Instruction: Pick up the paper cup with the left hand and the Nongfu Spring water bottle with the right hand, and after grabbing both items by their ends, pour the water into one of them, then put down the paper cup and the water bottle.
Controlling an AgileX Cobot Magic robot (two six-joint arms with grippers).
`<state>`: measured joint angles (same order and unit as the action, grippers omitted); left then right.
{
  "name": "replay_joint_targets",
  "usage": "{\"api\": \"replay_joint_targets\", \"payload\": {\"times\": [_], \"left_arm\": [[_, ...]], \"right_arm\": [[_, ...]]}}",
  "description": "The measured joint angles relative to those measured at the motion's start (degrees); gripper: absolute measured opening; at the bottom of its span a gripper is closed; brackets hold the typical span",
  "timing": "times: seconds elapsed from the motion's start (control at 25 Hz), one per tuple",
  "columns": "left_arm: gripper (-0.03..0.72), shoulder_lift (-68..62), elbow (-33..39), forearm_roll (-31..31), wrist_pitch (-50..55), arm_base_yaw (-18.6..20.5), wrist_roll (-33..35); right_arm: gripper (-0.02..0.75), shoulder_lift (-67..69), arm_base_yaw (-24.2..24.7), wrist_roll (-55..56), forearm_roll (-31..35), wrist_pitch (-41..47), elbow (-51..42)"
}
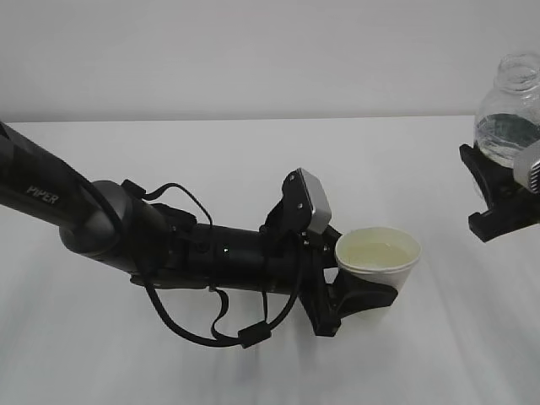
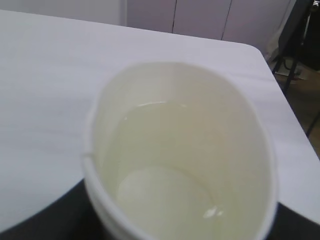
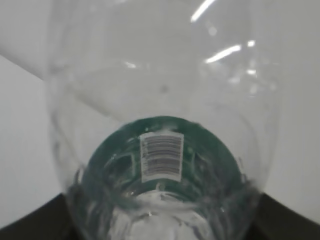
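The white paper cup stands upright right of centre, and my left gripper is shut on its lower part. The left wrist view looks down into the cup, where clear water covers the bottom; a black finger shows beside its wall. At the right edge the Nongfu Spring water bottle is upright with an uncapped mouth and some water low inside. My right gripper is shut on its lower end. The bottle fills the right wrist view, its green label showing through.
Under both arms lies the white table, which meets a pale wall at the back. My left arm and its looping black cables stretch from the left edge to the cup. The table's far corner and dark stand legs lie beyond the cup.
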<state>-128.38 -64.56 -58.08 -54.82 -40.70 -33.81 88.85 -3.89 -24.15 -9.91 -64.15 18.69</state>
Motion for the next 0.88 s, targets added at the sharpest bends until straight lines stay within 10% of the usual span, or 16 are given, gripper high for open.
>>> {"api": "replay_joint_targets", "payload": {"times": [0.88], "left_arm": [[0.425, 0.00, 0.00, 5.71, 0.12, 0.00, 0.40]], "right_arm": [[0.429, 0.00, 0.00, 16.83, 2.48, 0.00, 0.00]]}}
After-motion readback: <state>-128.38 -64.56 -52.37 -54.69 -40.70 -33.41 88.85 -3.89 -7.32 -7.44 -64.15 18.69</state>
